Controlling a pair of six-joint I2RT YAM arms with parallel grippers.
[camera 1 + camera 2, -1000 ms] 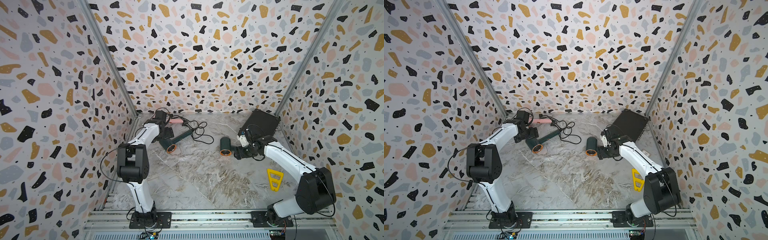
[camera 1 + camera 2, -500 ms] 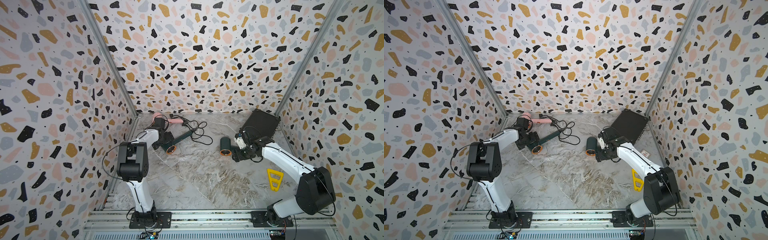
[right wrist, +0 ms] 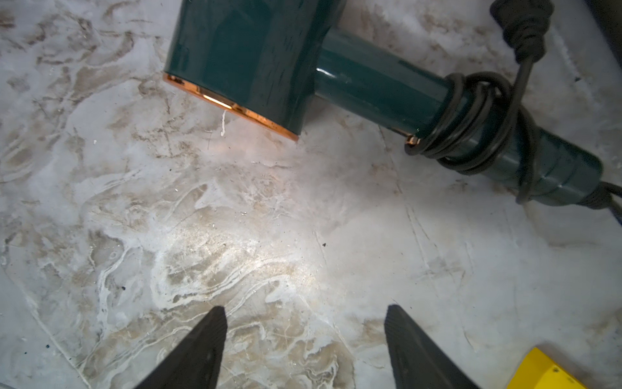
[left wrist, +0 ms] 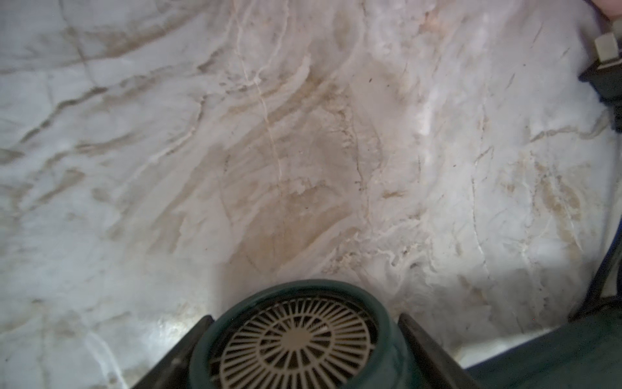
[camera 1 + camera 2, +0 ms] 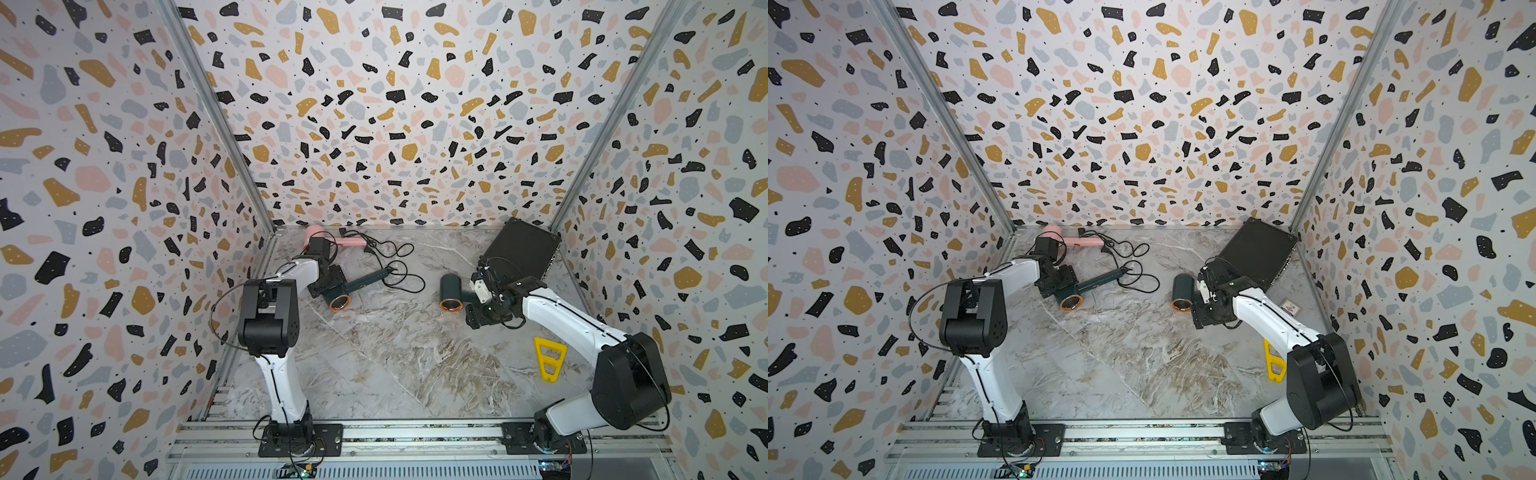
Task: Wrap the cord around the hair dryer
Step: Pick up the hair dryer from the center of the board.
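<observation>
A dark green hair dryer (image 5: 357, 284) (image 5: 1096, 283) lies at the back left of the marble table, its copper nozzle toward the front. Its loose black cord (image 5: 399, 266) (image 5: 1136, 266) sprawls behind it. My left gripper (image 5: 332, 286) (image 4: 304, 318) is shut on this dryer's barrel; the wrist view shows the rear grille (image 4: 296, 340) tight between both fingers. A second green hair dryer (image 5: 451, 289) (image 3: 249, 50) lies at the right with its cord (image 3: 471, 111) coiled round the handle. My right gripper (image 5: 478, 320) (image 3: 304, 313) stands open beside it, holding nothing.
A pink hair dryer (image 5: 345, 240) (image 5: 1079, 240) lies by the back wall behind the left arm. A black case (image 5: 519, 249) leans in the back right corner. A yellow plastic piece (image 5: 548, 361) (image 3: 545, 374) lies at the right. A plug (image 4: 606, 54) lies near the left gripper.
My left gripper came forward and down from near the pink dryer onto the left green dryer's barrel and closed on it. The right gripper drifted slightly toward the front.
</observation>
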